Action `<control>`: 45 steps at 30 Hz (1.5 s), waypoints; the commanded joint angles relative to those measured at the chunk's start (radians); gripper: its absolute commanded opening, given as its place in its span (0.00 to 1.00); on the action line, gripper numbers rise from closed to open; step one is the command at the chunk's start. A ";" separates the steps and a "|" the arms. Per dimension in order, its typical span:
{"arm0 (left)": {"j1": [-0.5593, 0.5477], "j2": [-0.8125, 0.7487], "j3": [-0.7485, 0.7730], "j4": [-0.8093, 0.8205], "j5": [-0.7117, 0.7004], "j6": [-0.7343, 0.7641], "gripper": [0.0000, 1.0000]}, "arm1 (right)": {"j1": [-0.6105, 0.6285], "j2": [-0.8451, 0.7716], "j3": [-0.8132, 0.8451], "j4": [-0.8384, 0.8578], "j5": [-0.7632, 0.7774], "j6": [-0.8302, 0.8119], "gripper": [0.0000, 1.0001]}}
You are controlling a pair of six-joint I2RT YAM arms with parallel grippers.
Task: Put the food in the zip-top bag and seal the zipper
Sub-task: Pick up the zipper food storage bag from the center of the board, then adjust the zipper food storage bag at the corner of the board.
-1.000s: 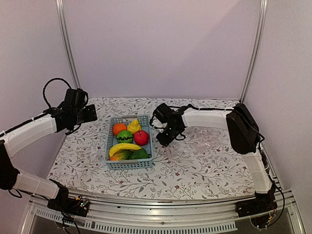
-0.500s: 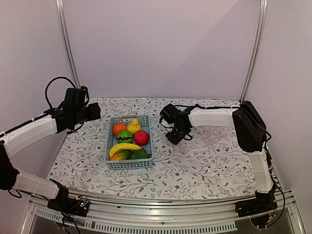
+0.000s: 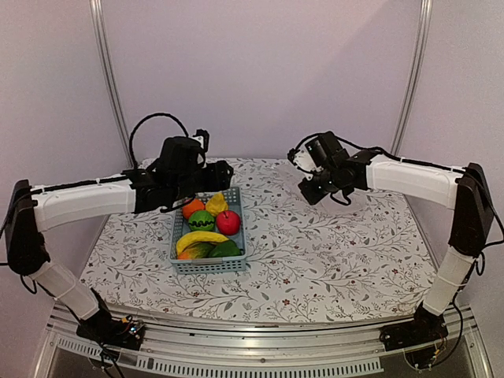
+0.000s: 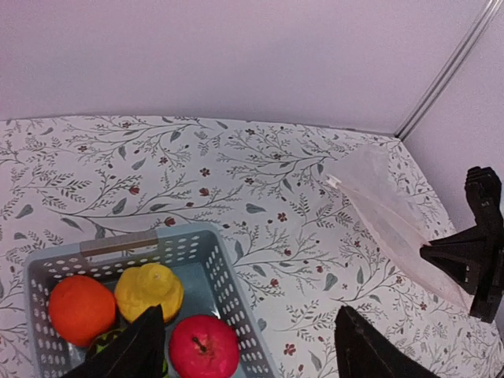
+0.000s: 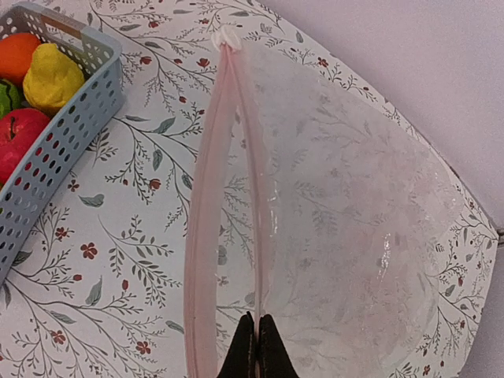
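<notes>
While the right hand (image 5: 252, 350) pinches shut on one lip of the zipper (image 5: 206, 197), probably to hold the zip-top bag (image 5: 354, 205) open on the surface (image 3: 331, 252), the left hand (image 4: 248, 350) hangs wide over the blue basket (image 4: 228, 283) that contains the food (image 4: 205, 346), seemingly on its way to the bag. No writing is readable.

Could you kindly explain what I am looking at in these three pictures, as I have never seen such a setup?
Two robot arms are bolted to a flowered table. One camera looks down from above; the others ride each wrist. A light blue basket holds a toy orange, red apple, banana and green pieces. The left gripper hangs open near its far edge, empty. The right gripper pinches one lip of the clear zip-top bag, whose mouth gapes.
</notes>
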 commanded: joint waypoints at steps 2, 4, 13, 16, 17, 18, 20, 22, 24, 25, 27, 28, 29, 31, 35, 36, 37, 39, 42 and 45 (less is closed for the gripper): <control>-0.147 0.195 0.134 0.211 -0.034 -0.131 0.75 | 0.000 -0.142 -0.139 0.193 -0.044 -0.049 0.00; -0.173 0.263 0.191 0.233 -0.033 -0.187 0.75 | -0.001 -0.179 -0.172 0.231 -0.045 -0.059 0.00; -0.192 0.485 0.379 0.288 0.077 -0.335 0.72 | -0.002 -0.239 -0.210 0.257 -0.074 -0.065 0.00; -0.189 0.522 0.407 0.272 0.073 -0.363 0.68 | -0.002 -0.249 -0.213 0.259 -0.084 -0.058 0.00; -0.188 0.534 0.415 0.262 0.073 -0.371 0.66 | -0.002 -0.255 -0.213 0.259 -0.083 -0.055 0.00; -0.187 0.545 0.423 0.253 0.073 -0.381 0.64 | -0.003 -0.258 -0.215 0.261 -0.079 -0.051 0.00; -0.185 0.562 0.428 0.255 0.081 -0.397 0.58 | -0.002 -0.263 -0.215 0.265 -0.073 -0.052 0.00; -0.186 0.579 0.431 0.261 0.085 -0.404 0.49 | -0.003 -0.265 -0.216 0.269 -0.058 -0.058 0.00; -0.183 0.590 0.431 0.270 0.089 -0.407 0.36 | -0.002 -0.259 -0.216 0.278 -0.016 -0.064 0.00; -0.183 0.593 0.431 0.273 0.091 -0.407 0.29 | -0.003 -0.255 -0.215 0.283 0.026 -0.071 0.00; -0.182 0.597 0.429 0.277 0.089 -0.405 0.18 | -0.008 -0.241 -0.209 0.294 0.102 -0.079 0.00; -0.182 0.596 0.425 0.277 0.086 -0.404 0.12 | -0.014 -0.237 -0.202 0.294 0.133 -0.081 0.00; -0.182 0.596 0.423 0.276 0.082 -0.402 0.07 | -0.023 -0.234 -0.195 0.296 0.160 -0.083 0.00; -0.183 0.591 0.417 0.273 0.070 -0.389 0.02 | -0.043 -0.230 -0.180 0.297 0.200 -0.084 0.00; -0.183 0.586 0.417 0.272 0.063 -0.352 0.00 | -0.075 -0.238 -0.162 0.284 0.201 -0.090 0.00; -0.184 0.586 0.421 0.276 0.065 -0.336 0.00 | -0.076 -0.240 -0.160 0.275 0.177 -0.094 0.00; -0.185 0.586 0.423 0.287 0.068 -0.316 0.00 | -0.076 -0.239 -0.160 0.264 0.156 -0.099 0.00; -0.190 0.586 0.429 0.307 0.068 -0.276 0.00 | -0.076 -0.237 -0.159 0.239 0.082 -0.092 0.00; -0.194 0.597 0.458 0.326 0.109 -0.216 0.10 | -0.076 -0.241 -0.157 0.210 0.007 -0.083 0.00; -0.192 0.599 0.488 0.320 0.146 -0.158 0.43 | -0.091 -0.245 -0.147 0.215 0.033 -0.090 0.00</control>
